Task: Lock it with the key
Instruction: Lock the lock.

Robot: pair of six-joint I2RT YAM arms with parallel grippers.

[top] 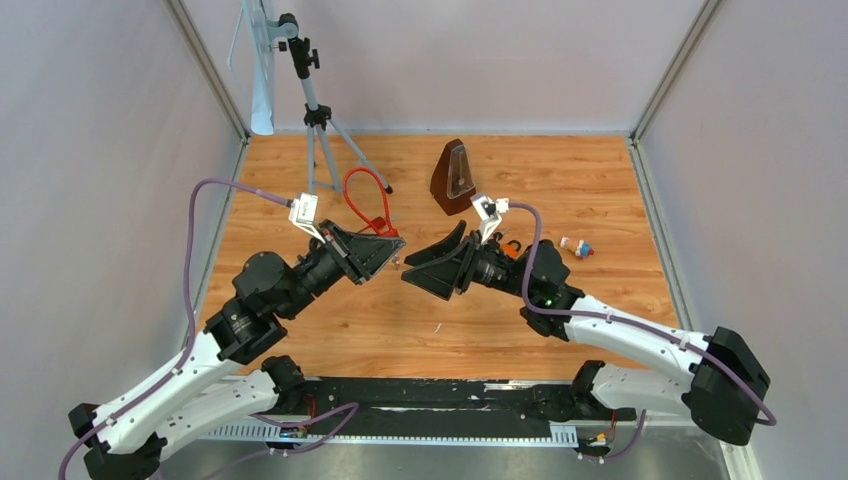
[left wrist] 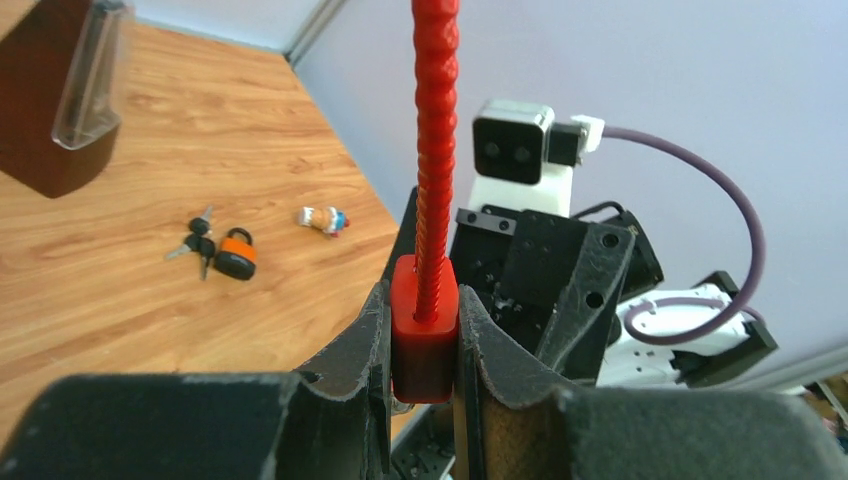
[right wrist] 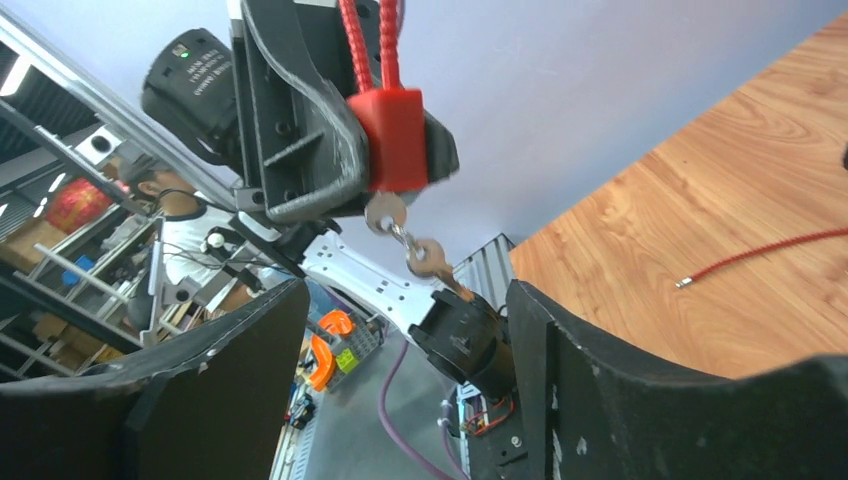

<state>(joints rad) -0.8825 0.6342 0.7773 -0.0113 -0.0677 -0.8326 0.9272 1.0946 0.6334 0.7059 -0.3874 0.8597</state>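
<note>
Left end effector holds lock facing right arm.

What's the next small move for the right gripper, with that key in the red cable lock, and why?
Probably ease the right gripper forward so its open fingers bracket the key. The left gripper is clamped on the red cable lock body. The key sits in its underside with a spare key dangling from it, and nothing grips either yet.

The lock body sits at frame centre; key hangs below it; tripod upper left; toy figure right of centre.
</note>
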